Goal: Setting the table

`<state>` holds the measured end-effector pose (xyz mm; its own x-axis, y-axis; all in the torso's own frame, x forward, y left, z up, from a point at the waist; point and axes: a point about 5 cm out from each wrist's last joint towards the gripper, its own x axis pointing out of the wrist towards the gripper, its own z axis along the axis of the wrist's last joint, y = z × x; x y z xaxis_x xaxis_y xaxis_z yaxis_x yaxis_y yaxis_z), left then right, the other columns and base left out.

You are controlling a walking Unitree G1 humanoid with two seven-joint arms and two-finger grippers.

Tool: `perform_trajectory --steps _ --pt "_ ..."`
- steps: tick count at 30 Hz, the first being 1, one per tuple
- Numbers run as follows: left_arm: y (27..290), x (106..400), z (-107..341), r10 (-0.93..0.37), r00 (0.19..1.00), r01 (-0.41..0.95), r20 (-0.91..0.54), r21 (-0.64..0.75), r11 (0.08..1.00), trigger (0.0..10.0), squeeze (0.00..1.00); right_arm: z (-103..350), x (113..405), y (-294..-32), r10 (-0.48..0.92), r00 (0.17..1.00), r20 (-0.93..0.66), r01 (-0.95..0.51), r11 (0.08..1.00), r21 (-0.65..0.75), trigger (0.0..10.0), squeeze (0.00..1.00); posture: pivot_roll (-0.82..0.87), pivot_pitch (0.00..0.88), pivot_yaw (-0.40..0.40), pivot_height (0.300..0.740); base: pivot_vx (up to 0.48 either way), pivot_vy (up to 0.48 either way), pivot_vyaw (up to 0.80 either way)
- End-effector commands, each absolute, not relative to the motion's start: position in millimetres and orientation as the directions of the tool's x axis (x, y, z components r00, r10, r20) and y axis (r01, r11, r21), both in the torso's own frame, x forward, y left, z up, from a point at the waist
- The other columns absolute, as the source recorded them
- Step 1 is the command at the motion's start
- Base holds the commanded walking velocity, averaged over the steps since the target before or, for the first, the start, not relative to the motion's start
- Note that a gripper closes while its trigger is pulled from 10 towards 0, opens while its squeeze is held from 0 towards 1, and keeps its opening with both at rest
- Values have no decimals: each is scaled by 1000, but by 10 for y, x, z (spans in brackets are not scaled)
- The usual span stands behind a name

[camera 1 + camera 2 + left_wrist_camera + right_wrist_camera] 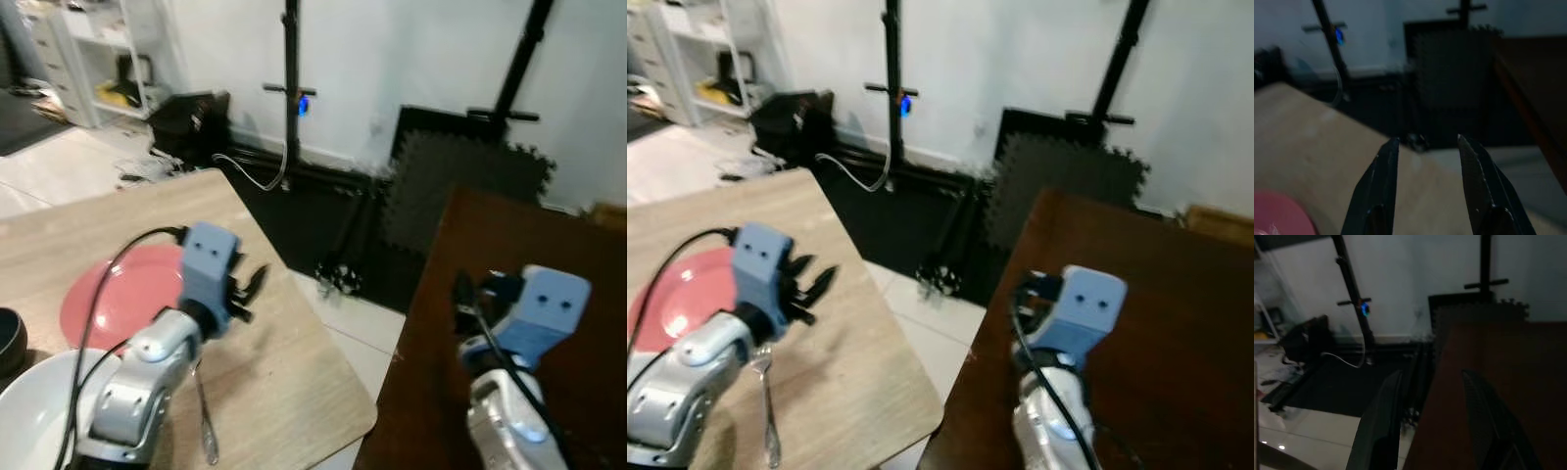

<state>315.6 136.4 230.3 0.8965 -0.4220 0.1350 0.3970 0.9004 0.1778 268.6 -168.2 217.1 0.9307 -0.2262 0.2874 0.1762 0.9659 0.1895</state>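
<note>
A pink plate (118, 294) lies on the light wooden table (284, 382) at my left. A white bowl (34, 411) sits at the table's near edge, and a dark bowl (8, 341) stands just behind it. A metal fork (205, 416) lies on the wood to the right of the white bowl, under my left forearm. My left gripper (252, 284) hovers open above the table just right of the plate, with nothing between its fingers (1382, 176). My right gripper (474, 288) is open and empty over the dark brown table (563, 235) on the right.
A gap of tiled floor (358, 333) separates the two tables. Behind it are two black stands (291, 88), a white cable (257, 176) and dark foam mats (460, 186) against the white wall. White shelves (88, 59) stand at the far left.
</note>
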Motion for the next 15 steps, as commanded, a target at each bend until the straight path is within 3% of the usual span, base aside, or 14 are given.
perform_trajectory --steps 1,3,15 --pt "1388 3157 2232 -417 902 396 110 168 903 10000 0 2128 2668 -1674 -230 935 271 181 964 194 10000 0 19 69 33 740 0 -326 0" --pt "1387 3155 2234 -416 902 396 113 166 903 10000 0 2126 2665 -1674 -230 935 270 181 964 194 10000 0 20 69 33 740 0 -324 0" --pt "1390 3142 2237 -419 900 403 123 136 905 10000 0 2121 2671 -1667 -227 936 268 179 965 193 10000 0 23 70 29 740 0 0 0"
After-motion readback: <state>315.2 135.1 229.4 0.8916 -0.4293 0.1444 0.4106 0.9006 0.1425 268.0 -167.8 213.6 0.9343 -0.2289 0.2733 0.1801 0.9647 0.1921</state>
